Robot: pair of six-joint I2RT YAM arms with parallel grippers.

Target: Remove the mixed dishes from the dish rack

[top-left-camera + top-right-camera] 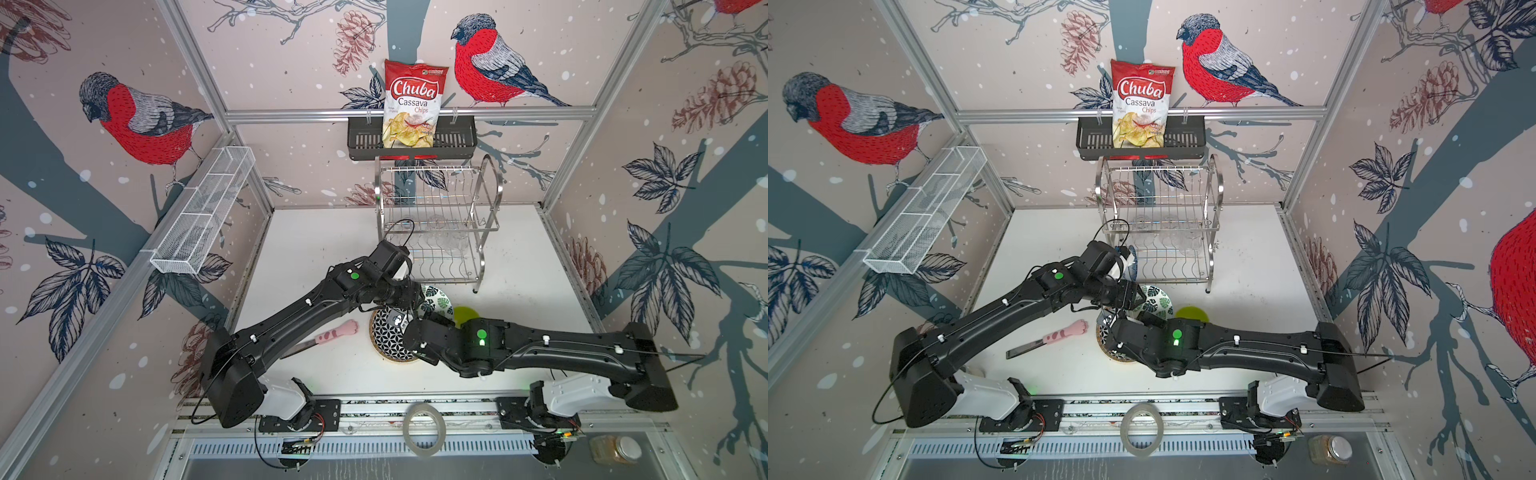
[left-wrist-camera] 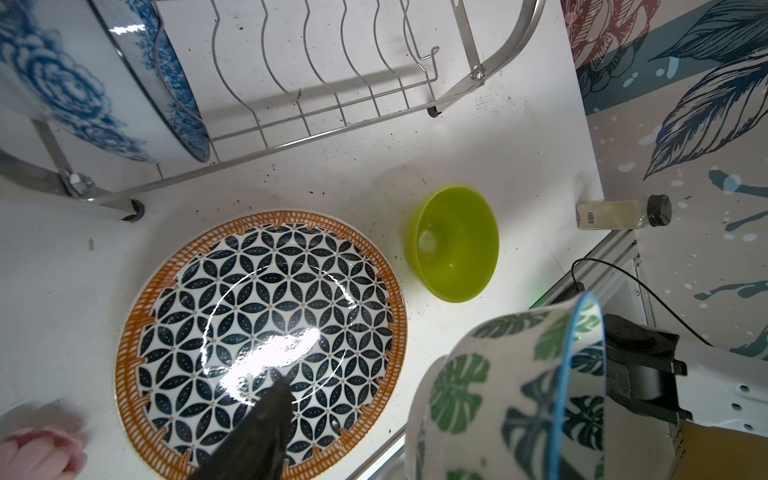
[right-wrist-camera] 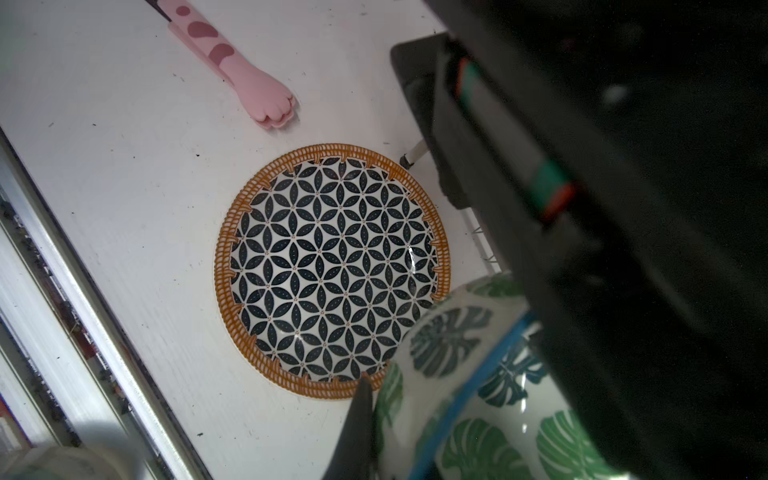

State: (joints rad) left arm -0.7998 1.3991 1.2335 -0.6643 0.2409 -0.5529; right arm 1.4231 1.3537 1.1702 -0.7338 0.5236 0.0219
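**Dish rack** (image 1: 436,191): stands at the rear centre of the table (image 1: 519,257). Clear glasses (image 1: 453,239) show faintly inside it. The blue-floral bowl (image 2: 83,83) stands on edge in the lower shelf, at the end of the rack on the left arm's side.

**Items on the table:** the geometric plate (image 2: 262,340) lies flat, face up, in front of the rack. The lime bowl (image 2: 455,245) stands near the plate without touching it. A pink paw-handled utensil (image 3: 232,62) lies near the plate on its other side.

**Right jaws:** closed on the wall of the green-leaf bowl (image 3: 478,374). One finger (image 3: 357,424) lies against the outside of the wall, next to the blue rim. The second finger is hidden. The bowl is tilted on its side above the plate's edge.

**Left jaws:** wide apart, holding nothing. The one visible finger (image 2: 257,436) hangs over the plate, apart from the green-leaf bowl. The other finger is hidden behind that bowl.
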